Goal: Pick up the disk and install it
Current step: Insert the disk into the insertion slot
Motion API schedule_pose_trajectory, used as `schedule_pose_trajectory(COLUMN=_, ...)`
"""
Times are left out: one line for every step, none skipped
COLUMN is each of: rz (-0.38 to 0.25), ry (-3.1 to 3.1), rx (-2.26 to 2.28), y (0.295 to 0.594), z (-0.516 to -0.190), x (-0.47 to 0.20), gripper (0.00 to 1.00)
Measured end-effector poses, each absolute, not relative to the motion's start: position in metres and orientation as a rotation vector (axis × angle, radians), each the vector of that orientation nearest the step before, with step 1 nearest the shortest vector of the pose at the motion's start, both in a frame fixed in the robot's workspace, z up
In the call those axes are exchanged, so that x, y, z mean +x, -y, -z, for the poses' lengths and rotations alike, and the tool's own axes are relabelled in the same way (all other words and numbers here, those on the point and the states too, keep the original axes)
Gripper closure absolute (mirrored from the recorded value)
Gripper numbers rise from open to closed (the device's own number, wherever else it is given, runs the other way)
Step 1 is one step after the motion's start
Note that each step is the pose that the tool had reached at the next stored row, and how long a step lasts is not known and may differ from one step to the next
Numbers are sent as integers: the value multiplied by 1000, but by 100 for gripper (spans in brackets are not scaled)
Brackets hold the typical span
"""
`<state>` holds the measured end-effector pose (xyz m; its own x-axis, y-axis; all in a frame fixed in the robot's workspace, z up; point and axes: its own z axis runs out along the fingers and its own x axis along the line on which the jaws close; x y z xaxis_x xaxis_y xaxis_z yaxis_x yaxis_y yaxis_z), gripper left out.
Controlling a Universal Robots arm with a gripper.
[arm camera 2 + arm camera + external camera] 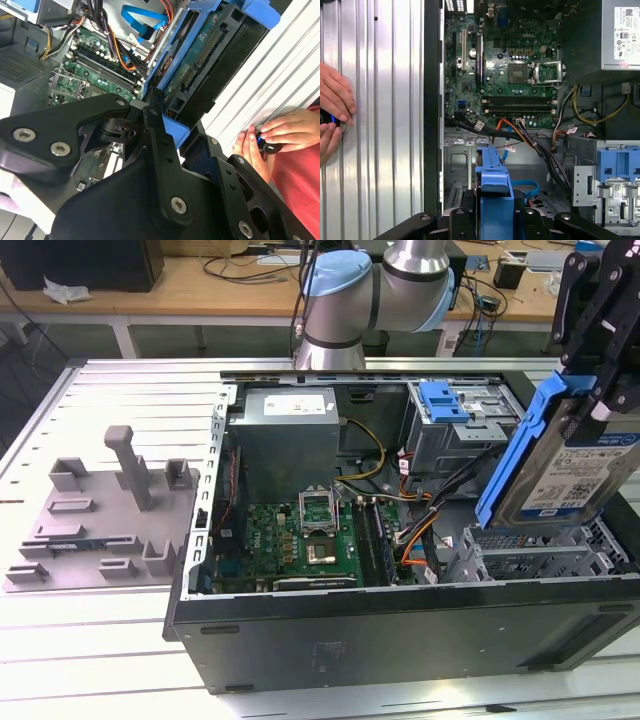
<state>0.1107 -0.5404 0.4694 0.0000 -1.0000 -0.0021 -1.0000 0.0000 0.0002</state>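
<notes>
silvery ribbed tabletop (pixel 120 390) carried an open computer case (pixel 400 640) lying on its side with its motherboard (pixel 300 540) exposed, and a grey plastic fixture (pixel 100 510) sat beside it toward the exterior view's left. the gripper (pixel 603 390) had its black fingers clamped on the blue carrier edge of the disk (pixel 565 475), holding it tilted, label showing, over the metal drive bay (pixel 540 550) at the exterior view's right, near the drive cage (pixel 450 440) with its blue latch (pixel 445 400). in both wrist views a person's hands (pixel 275 132) (pixel 332 107) rested on the table around a small dark object (pixel 270 147).
</notes>
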Motion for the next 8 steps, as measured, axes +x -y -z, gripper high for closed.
schedule_pose_trajectory(rz=-3, ry=-2221, rx=-2221, y=540, z=-469, x=111, gripper=63)
schedule_pose_trajectory(rz=-3, ry=-2221, rx=-2220, y=540, z=-469, x=111, gripper=63)
schedule_pose_trajectory(rz=-3, ry=-2221, rx=-2221, y=540, z=-468, x=111, gripper=63)
schedule_pose_trajectory(rz=-3, ry=-2221, rx=-2221, y=541, z=-468, x=111, gripper=63)
schedule_pose_trajectory(rz=-3, ry=-2221, rx=-2221, y=541, z=-467, x=111, gripper=63)
schedule_pose_trajectory(rz=-3, ry=-2221, rx=-2221, y=541, z=-467, x=111, gripper=63)
schedule_pose_trajectory(rz=-3, ry=-2221, rx=-2221, y=541, z=-467, x=111, gripper=63)
schedule_pose_trajectory(rz=-3, ry=-2221, rx=-2221, y=541, z=-466, x=111, gripper=63)
